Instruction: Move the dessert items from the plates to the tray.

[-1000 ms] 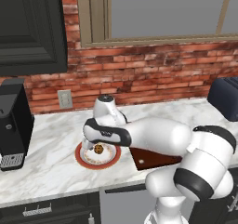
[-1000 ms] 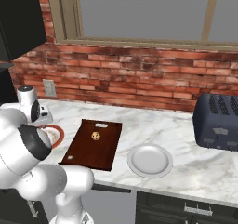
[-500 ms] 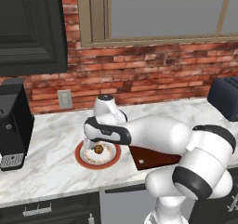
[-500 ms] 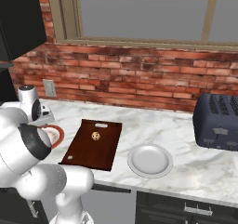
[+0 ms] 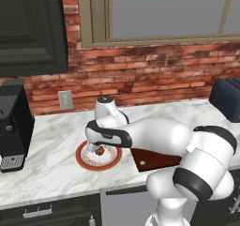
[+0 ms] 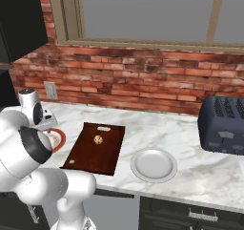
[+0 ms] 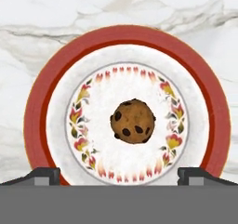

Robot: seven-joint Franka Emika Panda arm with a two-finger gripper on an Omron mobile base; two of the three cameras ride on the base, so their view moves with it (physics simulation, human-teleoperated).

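Your two-finger gripper [image 7: 119,174] stands spread wide and empty, its dark fingertips [image 7: 42,174] at either side of the hand view, poised directly above the round plate with the wide red-orange rim and flowered ring [image 7: 46,83]. Item one: a small round tan-brown cookie with dark chips [image 7: 133,121], lying at the white centre of that plate, between and just ahead of your fingertips, apart from both. Item two: the same plate [image 5: 84,160] seen from the left base camera, resting on the white marble counter [image 5: 51,136] beneath your hand, the cookie [image 5: 100,150] partly shaded by the wrist. Item three: a flat dark reddish-brown rectangular wooden tray with a slot handle [image 6: 95,148], just beside the plate on the side away from the black coffee machine [image 5: 14,122]; a second chip cookie [image 6: 98,139] lies on it near the handle end. Item four: a plain grey-white round plate [image 6: 153,164], just beyond the tray. Item five: a dark blue-grey toaster [image 6: 224,124], well apart, at the far end of the counter.
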